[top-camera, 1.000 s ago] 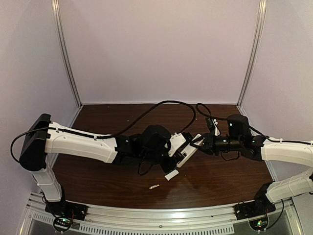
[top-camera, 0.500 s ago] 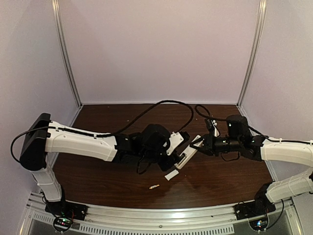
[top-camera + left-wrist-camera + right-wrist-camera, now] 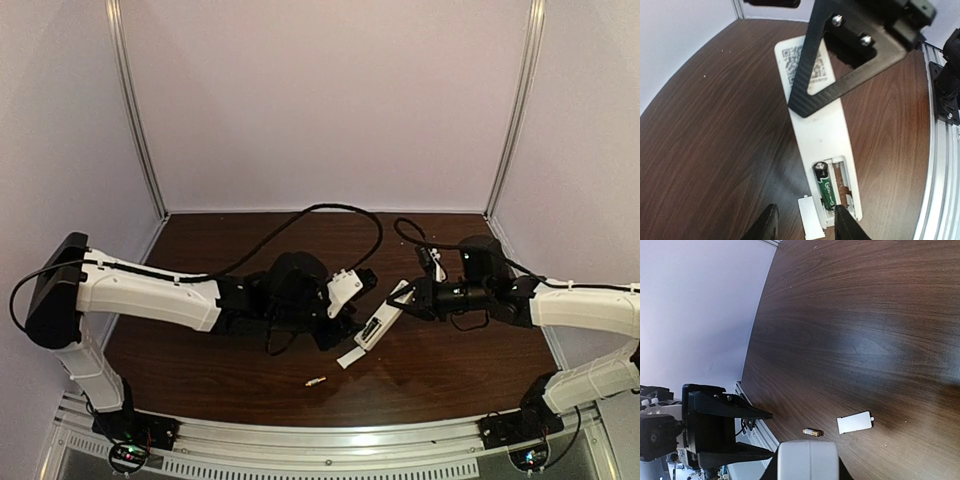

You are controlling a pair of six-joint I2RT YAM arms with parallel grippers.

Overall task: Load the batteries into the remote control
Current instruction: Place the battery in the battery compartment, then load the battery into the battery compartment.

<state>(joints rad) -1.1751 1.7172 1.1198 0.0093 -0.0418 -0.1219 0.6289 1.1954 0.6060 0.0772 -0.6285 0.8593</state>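
The right gripper (image 3: 403, 296) clamps the remote (image 3: 822, 125); the left gripper (image 3: 807, 227) has its jaws apart, seemingly empty; a dark battery (image 3: 825, 189) lies in the recess (image 3: 841, 181).

You have bare table (image 3: 230, 235) across the back and at the near left. In the centre, the remote control (image 3: 380, 322) runs diagonally, its far end clamped in the right gripper (image 3: 402, 292). The white cover (image 3: 350, 357) lies just beside its near end. A loose battery (image 3: 317, 381) lies nearer the rail (image 3: 330, 440). Cables (image 3: 340, 208) arch overhead.
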